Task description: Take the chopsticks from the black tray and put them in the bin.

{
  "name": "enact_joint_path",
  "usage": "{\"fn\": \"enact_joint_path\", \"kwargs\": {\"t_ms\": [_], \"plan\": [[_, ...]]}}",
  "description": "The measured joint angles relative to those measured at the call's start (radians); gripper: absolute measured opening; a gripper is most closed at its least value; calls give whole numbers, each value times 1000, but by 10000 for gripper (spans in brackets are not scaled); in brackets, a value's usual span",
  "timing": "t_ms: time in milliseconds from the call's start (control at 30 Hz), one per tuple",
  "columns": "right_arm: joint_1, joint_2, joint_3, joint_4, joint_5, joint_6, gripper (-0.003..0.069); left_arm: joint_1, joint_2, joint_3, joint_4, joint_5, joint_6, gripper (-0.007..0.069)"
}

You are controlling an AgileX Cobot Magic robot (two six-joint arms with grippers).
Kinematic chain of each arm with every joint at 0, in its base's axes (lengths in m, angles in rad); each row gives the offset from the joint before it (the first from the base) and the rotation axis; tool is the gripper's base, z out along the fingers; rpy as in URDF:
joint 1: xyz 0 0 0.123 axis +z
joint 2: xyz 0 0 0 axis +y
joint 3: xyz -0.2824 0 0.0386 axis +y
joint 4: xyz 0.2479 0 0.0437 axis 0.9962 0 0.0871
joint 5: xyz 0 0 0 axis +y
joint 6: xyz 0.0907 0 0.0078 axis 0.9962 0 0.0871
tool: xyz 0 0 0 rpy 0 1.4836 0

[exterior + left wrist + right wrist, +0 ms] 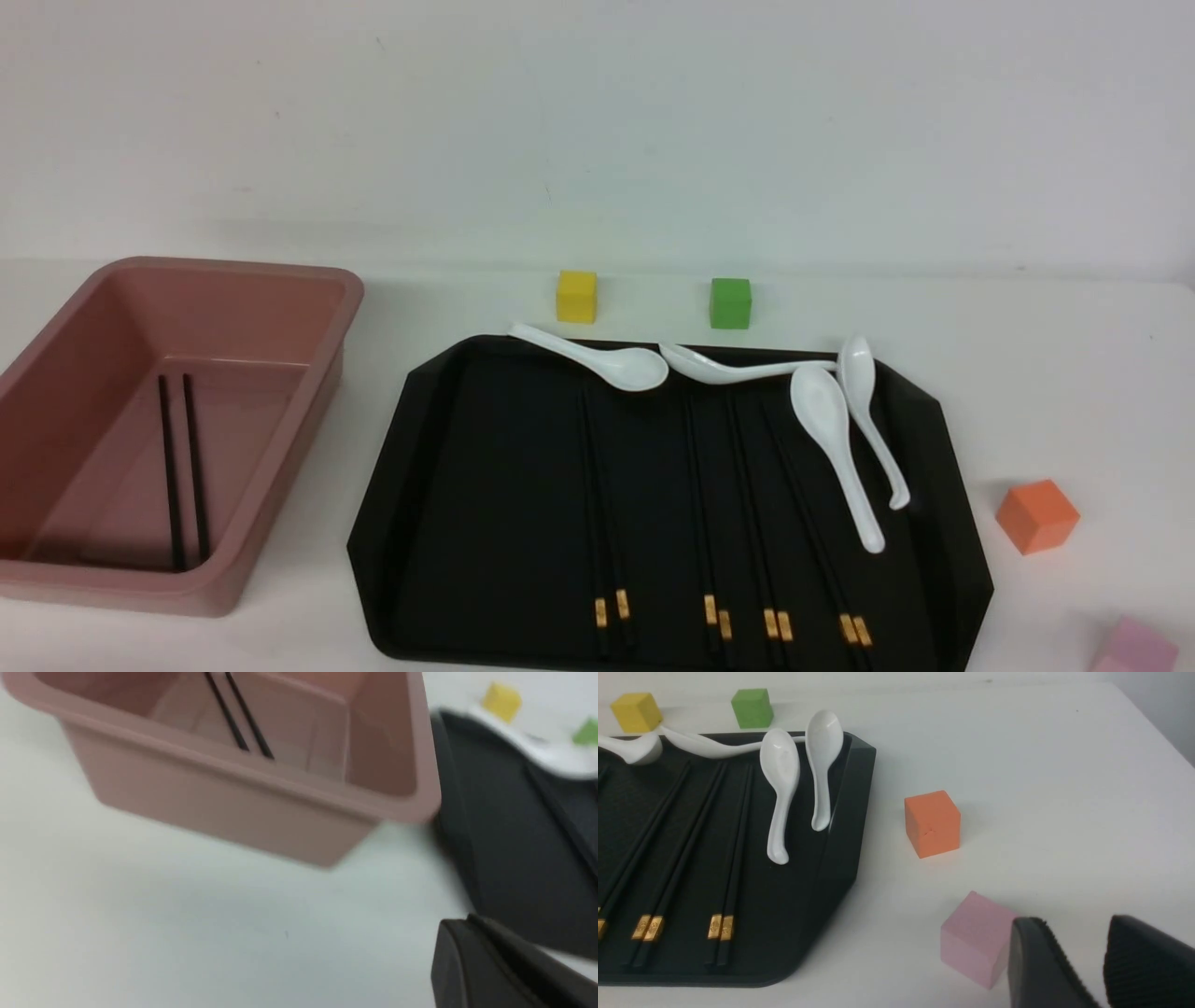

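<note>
Four banded pairs of thin black chopsticks [709, 523] lie low centre on the matte black tray [448, 504]; one plain pair sits in the dusty-pink plastic bin [233, 579], left.

Right gripper [1104, 970] slightly parted, empty; left gripper [495, 966] shut, empty.

Risk: snagging white ceramic spoons [831, 439] (they lie just beyond the tips).
</note>
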Motion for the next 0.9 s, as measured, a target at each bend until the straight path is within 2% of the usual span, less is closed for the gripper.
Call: {"fn": "enact_joint_path", "kwargs": {"t_ms": [200,900], "plan": [[0,0,0,0,0,0,239,-8,-13,1,30,20,-43,-9],[0,0,0,0,1,0,239,-17,-14,1,28,21,-45,1]]}}
